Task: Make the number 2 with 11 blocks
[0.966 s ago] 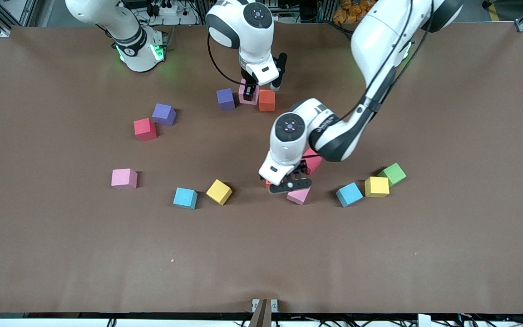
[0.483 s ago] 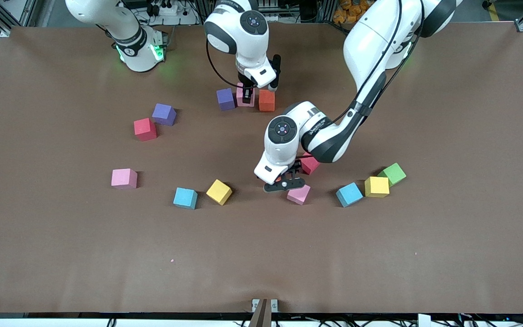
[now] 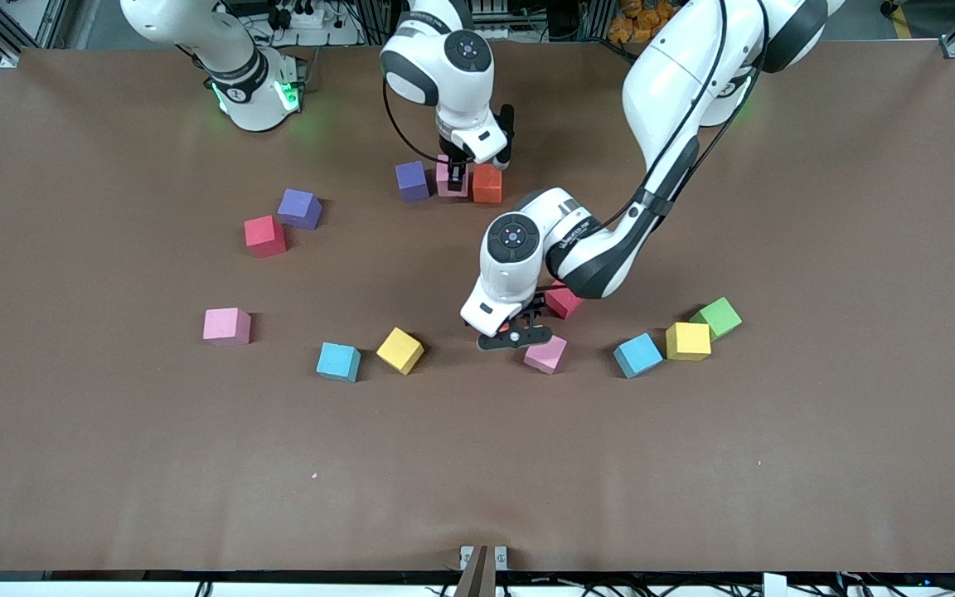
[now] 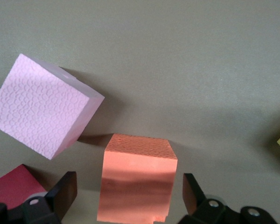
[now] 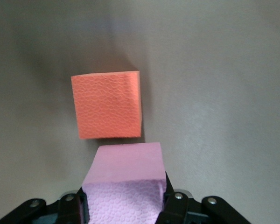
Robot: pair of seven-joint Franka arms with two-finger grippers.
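My right gripper (image 3: pixel 454 171) is shut on a pink block (image 5: pixel 126 184), which it holds low between a purple block (image 3: pixel 412 180) and an orange block (image 3: pixel 487 183), in a row near the arms' bases. In the right wrist view that orange block (image 5: pixel 107 105) lies just ahead of the pink one. My left gripper (image 3: pixel 514 335) is coming down over the table, open, with another orange block (image 4: pixel 137 179) below its fingers (image 4: pixel 65 193), apart from both. A pink block (image 3: pixel 545 354) and a crimson block (image 3: pixel 564 300) lie right beside it.
Loose on the table toward the right arm's end are purple (image 3: pixel 300 208), crimson (image 3: pixel 265 235), pink (image 3: pixel 226 325), light blue (image 3: pixel 338 361) and yellow (image 3: pixel 400 349) blocks. Toward the left arm's end lie light blue (image 3: pixel 637 355), yellow (image 3: pixel 687 341) and green (image 3: pixel 716 317) cubes.
The left gripper has shifted slightly toward the right arm's end and come down toward the orange block. The right gripper has brought the pink block lower, into the gap between purple and orange.
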